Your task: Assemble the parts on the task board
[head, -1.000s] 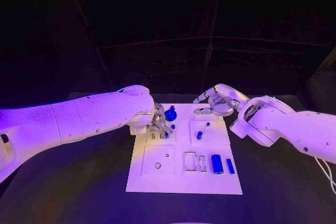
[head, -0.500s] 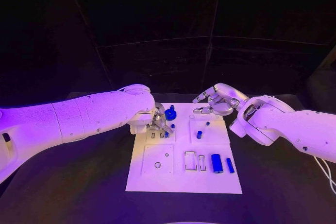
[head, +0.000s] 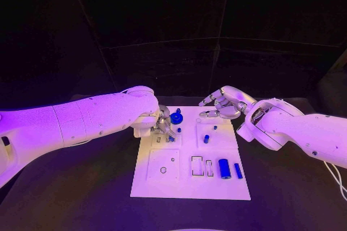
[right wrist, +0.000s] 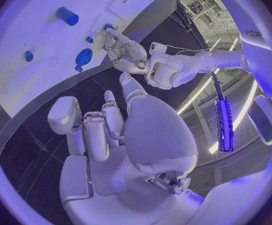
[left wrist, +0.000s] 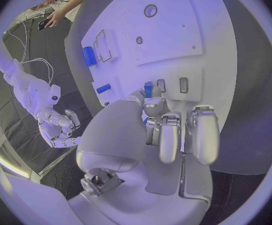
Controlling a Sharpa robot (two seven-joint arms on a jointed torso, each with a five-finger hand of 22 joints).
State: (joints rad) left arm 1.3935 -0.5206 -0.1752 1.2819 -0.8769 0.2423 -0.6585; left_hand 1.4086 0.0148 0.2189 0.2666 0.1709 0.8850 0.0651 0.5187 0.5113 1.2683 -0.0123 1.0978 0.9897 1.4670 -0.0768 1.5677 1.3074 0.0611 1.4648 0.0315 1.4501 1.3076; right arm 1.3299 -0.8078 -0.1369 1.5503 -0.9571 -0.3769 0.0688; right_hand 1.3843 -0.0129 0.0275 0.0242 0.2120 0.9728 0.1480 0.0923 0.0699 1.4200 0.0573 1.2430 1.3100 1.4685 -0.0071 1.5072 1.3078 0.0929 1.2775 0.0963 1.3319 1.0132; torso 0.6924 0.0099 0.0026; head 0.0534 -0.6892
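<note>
Small blue part (left wrist: 148, 89) — pinched by left robot hand (left wrist: 164, 122) over task board (head: 190, 186).

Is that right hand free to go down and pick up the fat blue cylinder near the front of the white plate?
Probably yes. The right hand holds nothing, and the blue cylinder lies on open task board with nothing above it; only a thinner blue part lies close beside it.

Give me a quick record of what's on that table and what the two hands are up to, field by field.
Table: black, with the white task board in the middle
Left hand: over the board's far left part, fingertips at a small blue part
Right hand: by the board's far right corner, fingers curled, holding nothing
Loose parts: blue cylinder and thin blue bar lying near right
Far part: round blue knob
</note>
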